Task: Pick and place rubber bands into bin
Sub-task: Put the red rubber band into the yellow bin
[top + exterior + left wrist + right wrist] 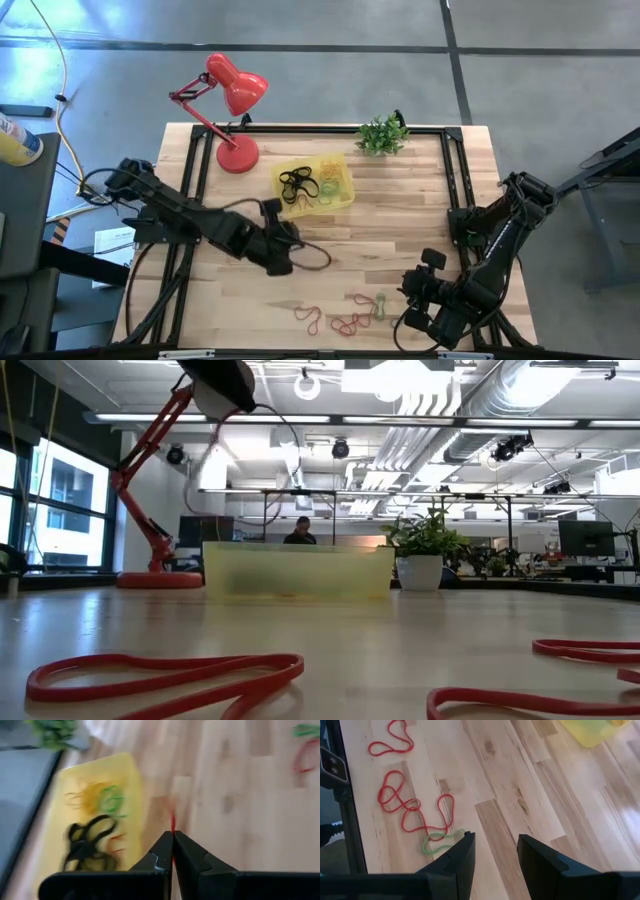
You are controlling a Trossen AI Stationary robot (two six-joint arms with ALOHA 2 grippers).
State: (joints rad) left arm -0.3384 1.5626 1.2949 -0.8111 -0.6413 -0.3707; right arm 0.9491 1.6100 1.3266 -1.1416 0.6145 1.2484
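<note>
The yellow bin [340, 190] sits at the table's far middle, with black, green and orange rubber bands [87, 837] lying in it; the low view shows its wall [297, 570]. More red bands [310, 318] [410, 810] and a green one [440, 842] lie loose near the table's near edge. My left gripper [292, 258] [172, 839] hovers just on the near side of the bin, shut on a thin red band. My right gripper [408, 286] [495, 845] is open, above bare wood to the right of the loose bands. My left gripper pinches a thin red rubber band [173, 822] between its two fingertips. Only a short red strand shows past the tips, over the wood beside the bin. The rest of the band is hidden by the fingers.
A red desk lamp [232, 110] stands at the far left corner and a small potted plant [382, 135] at the far edge. A black frame [300, 130] runs around the table. Bare wood lies between the bin and the loose bands.
</note>
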